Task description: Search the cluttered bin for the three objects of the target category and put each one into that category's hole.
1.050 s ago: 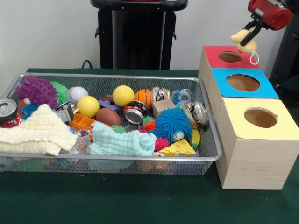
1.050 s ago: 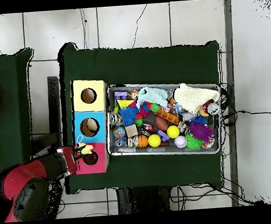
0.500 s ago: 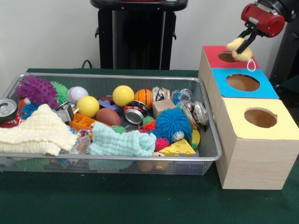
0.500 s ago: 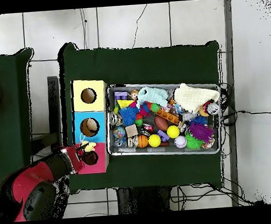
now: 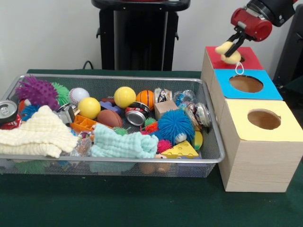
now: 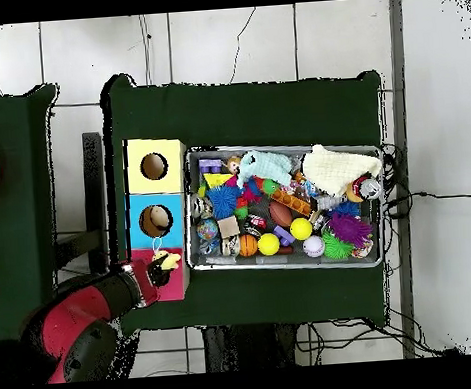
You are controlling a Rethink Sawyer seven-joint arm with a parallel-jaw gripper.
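Note:
My gripper (image 5: 230,47) (image 6: 162,267) is shut on a pale yellow plush toy (image 5: 227,52) (image 6: 168,260) with a white loop hanging below it. It hangs just above the red box (image 5: 213,57) (image 6: 174,287), toward the bin side of its hole, which the toy partly hides. The blue box (image 5: 246,84) (image 6: 155,220) and the yellow box (image 5: 262,120) (image 6: 154,166) stand in a row with it, each with a round hole. The wire mesh bin (image 5: 208,156) (image 6: 290,266) holds balls, spiky toys, cans, cloths and a cheese wedge (image 5: 180,150).
A cream cloth (image 5: 38,133) and a mint cloth (image 5: 124,144) lie over toys near the bin's front. A blue spiky ball (image 5: 174,125) sits near the bin's box end. Something pale shows inside the blue box's hole (image 6: 157,221).
The arm has carried the plush toy leftward in the front view, above the red box, toward the bin side of its hole. The bin's contents have not moved.

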